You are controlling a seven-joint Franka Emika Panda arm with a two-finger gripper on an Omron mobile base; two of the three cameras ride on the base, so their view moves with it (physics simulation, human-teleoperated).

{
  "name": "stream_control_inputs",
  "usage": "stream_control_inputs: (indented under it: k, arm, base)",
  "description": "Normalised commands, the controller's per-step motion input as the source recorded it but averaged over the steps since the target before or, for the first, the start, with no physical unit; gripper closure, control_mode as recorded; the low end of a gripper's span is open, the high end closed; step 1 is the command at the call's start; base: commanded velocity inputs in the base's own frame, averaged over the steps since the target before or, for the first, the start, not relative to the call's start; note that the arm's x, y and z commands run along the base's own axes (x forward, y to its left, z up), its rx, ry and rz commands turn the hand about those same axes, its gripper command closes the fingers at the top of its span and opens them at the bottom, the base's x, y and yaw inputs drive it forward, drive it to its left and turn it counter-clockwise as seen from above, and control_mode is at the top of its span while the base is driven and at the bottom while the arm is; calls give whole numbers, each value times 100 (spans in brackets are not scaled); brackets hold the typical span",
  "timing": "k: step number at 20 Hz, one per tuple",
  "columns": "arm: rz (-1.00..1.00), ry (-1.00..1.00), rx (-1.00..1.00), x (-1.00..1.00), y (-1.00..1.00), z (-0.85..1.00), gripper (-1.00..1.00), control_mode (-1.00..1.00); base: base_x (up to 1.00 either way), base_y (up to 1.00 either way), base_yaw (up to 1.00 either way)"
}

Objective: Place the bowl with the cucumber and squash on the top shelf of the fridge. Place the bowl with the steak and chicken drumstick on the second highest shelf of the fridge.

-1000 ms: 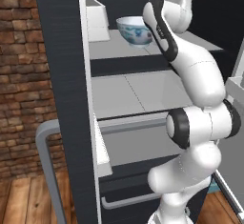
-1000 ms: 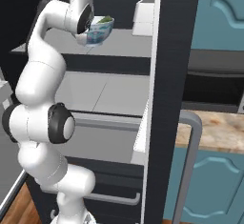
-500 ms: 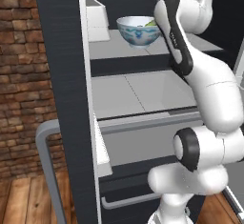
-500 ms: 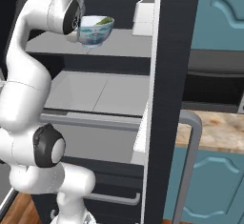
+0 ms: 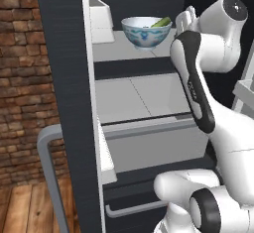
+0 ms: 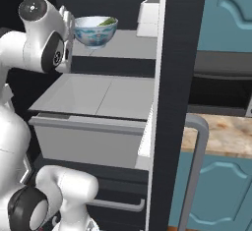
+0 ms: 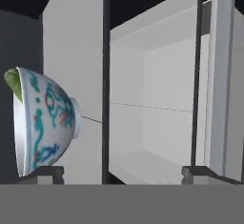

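- Bowl [image 5: 146,32], white with blue pattern, stands upright on the top shelf [image 5: 119,51] of the fridge, near its front edge.
- Cucumber [image 5: 161,23] tip shows above the bowl's rim.
- Gripper [image 7: 122,171] is just beside the bowl, jaws spread wide, holding nothing; one fingertip [image 7: 44,172] sits by the bowl's rim.
- A white box [image 5: 100,20] is on the fridge's open door.

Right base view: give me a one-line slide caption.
Patterned bowl with the cucumber sits on the fridge's top shelf; the open gripper is beside it.
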Motion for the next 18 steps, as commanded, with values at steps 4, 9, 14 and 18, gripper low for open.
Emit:
stream_control_inputs:
  k: [4,9,14,18]
  arm:
    - [0,22,-25,-100,0,-100,-100,-100]
    - [15,30,-29,-100,-10,-100,-100,-100]
    - [45,35,-28,-99,0,-38,-100,-100]
    - [62,29,-15,-77,-3,0,-100,-100]
  base:
    - [0,0,0]
    - [0,0,0]
    - [0,0,0]
    - [0,0,0]
